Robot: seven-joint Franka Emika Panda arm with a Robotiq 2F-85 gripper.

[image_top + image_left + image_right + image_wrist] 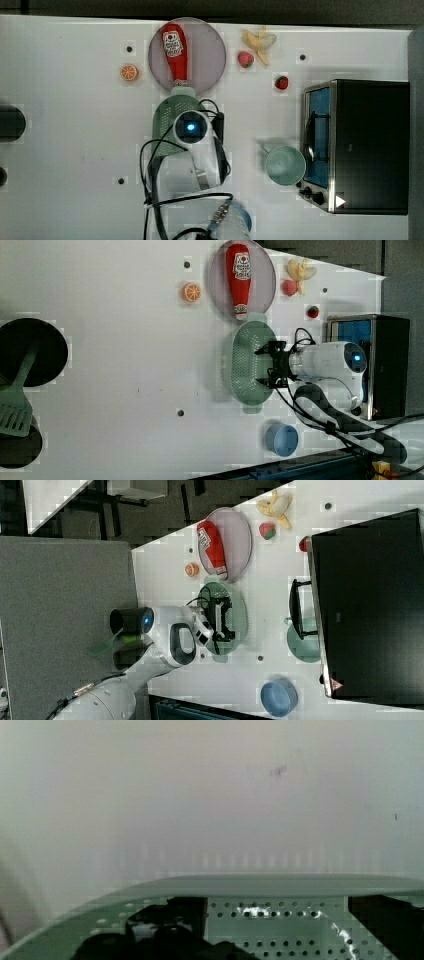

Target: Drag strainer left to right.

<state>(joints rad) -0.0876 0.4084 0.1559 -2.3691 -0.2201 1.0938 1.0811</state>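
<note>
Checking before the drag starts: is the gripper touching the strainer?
Cannot tell. In the left view the open gripper sits over the strainer basin, but neither contact nor a gap shows plainly.

In the top view, the white robot arm [189, 150] is covering most of the pale mint-green perforated plastic strainer [167, 107] and part of the round blue bowl [239, 220], which the bottom edge is also cutting off. The wrist view's lower edge is cropping the strainer's dotted basin [280, 925].

place: probably a robot lab | cues: white table [75, 150] with toy fruit, toaster oven [357, 145], cabled arm [330, 367]
</note>
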